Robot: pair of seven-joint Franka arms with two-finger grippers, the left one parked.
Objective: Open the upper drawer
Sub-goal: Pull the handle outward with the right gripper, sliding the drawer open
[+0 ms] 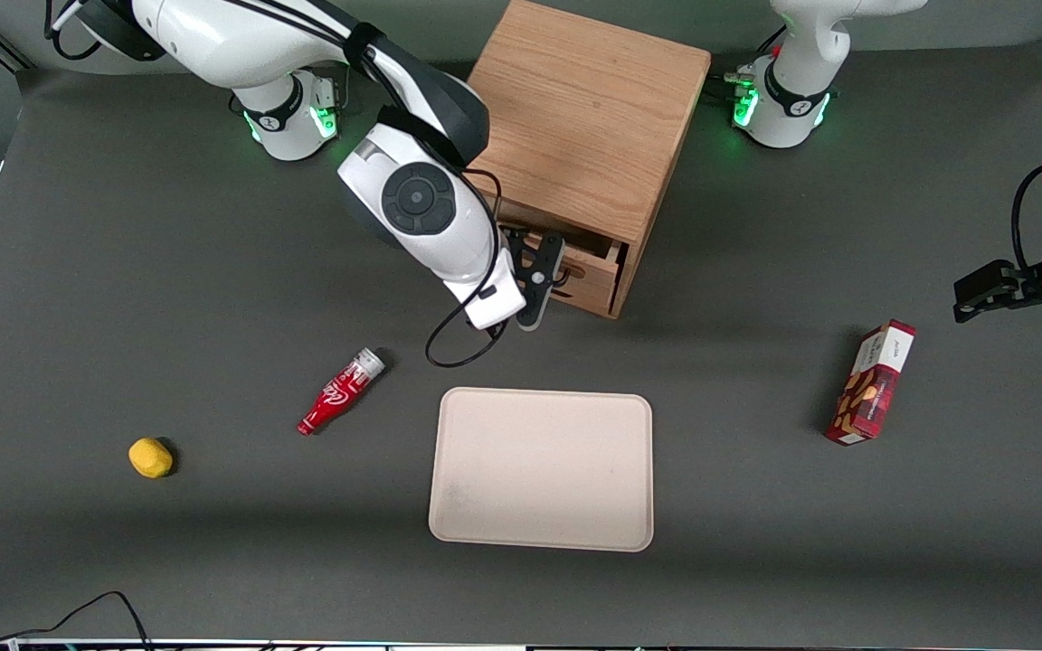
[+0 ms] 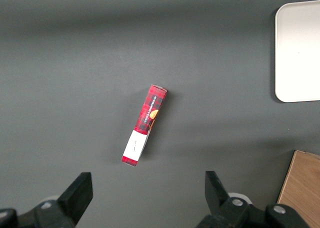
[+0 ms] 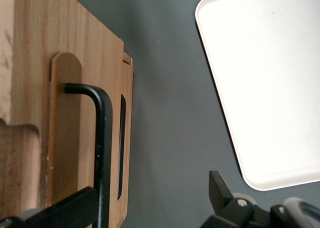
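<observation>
A: Where is the upper drawer (image 1: 595, 260)?

B: At the top of the front of the wooden cabinet (image 1: 589, 117), which stands at about twelve o'clock from the pale tray (image 1: 544, 470) in the front view. It is pulled partly open, with its inside showing.

A: And the gripper (image 1: 539, 276)?

B: Right at the drawer front, level with it. The fingers (image 3: 70, 210) are spread wide and hold nothing. In the right wrist view the black handle (image 3: 100, 138) runs between them, just beside one finger and well apart from the other.

A: So which step is this?

B: I judge it to be the release: the drawer is pulled open, and the fingers have let go of the handle.

A: What does the next move call for?

B: Backing the open fingers away from the handle bar, leaving the drawer open. Catching the handle could shift the drawer or drag the cabinet.
</observation>
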